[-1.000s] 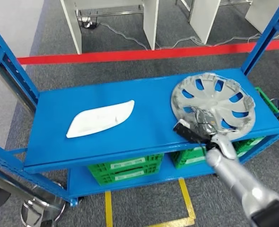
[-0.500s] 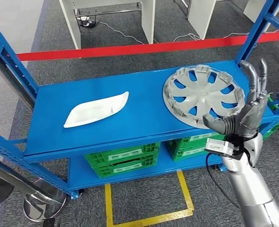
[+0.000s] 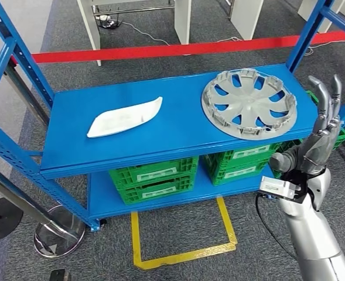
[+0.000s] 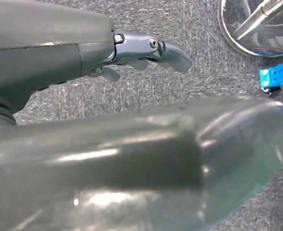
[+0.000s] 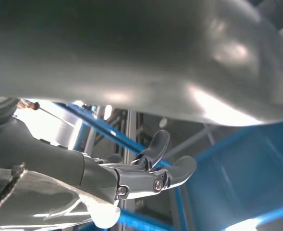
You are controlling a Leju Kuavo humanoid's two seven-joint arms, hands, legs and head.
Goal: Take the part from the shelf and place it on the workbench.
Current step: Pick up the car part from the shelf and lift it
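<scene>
A blue shelf (image 3: pixel 117 153) spans the scene. On its top level, toward the left, lies a white curved plastic panel (image 3: pixel 125 117). Further right a silver hubcap (image 3: pixel 248 103) lies flat near the front edge, likely the part to take, within easy reach. Green crates (image 3: pixel 153 180) sit on the level below. At the far right the robot's right hand (image 3: pixel 317 143) is raised just beside the shelf, fingers (image 3: pixel 327 96) spread and empty. The left hand (image 4: pixel 147 48) hangs over the carpet with fingers loosely extended, holding nothing.

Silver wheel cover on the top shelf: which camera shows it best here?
The head view: the whole wheel cover lies flat on the blue shelf. The left wrist view looks at carpet, and the right wrist view looks at blue shelf beams.
</scene>
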